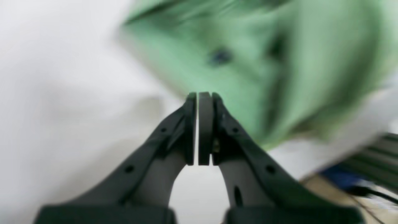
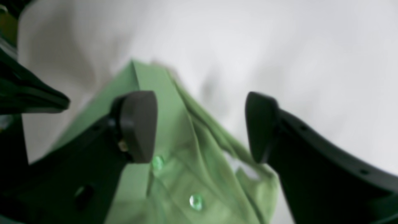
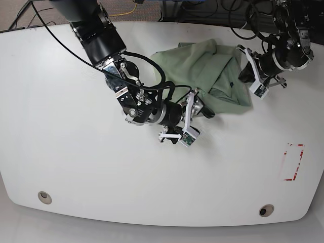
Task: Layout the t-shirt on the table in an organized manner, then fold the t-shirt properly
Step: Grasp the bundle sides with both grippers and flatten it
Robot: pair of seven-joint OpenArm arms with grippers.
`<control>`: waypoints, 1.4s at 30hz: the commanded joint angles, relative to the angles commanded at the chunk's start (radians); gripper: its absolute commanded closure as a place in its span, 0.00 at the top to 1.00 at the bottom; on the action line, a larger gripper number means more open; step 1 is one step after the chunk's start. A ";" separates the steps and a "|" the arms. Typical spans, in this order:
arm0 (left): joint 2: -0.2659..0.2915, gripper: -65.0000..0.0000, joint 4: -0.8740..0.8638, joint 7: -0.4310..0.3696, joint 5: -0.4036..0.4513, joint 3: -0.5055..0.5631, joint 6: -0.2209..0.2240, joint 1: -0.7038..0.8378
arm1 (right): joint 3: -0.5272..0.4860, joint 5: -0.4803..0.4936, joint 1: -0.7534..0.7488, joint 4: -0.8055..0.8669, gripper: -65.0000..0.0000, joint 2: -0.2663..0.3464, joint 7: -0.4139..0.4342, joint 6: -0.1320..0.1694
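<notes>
The right gripper (image 2: 199,127) hangs with its jaws wide apart over a bunched edge of the button-up shirt (image 3: 210,76), apparently lining up a grab to pull it flat. The left gripper (image 1: 200,99) is pressed together on nothing, beside the cloth. The shirt lies crumpled toward the far side of the table (image 3: 76,167).
</notes>
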 joint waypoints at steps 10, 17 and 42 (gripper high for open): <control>0.043 0.00 -0.006 0.000 -0.060 0.138 0.000 -0.003 | 0.000 -0.002 -0.031 -0.075 0.54 0.049 0.084 0.002; 0.058 0.00 -0.049 0.000 -0.046 0.215 0.000 -0.003 | -0.002 -0.005 -0.035 -0.190 0.53 0.054 0.183 0.072; 0.038 0.00 -0.534 -0.009 0.351 0.227 0.000 -0.287 | 0.002 0.000 -0.178 -0.267 0.17 0.176 0.319 0.169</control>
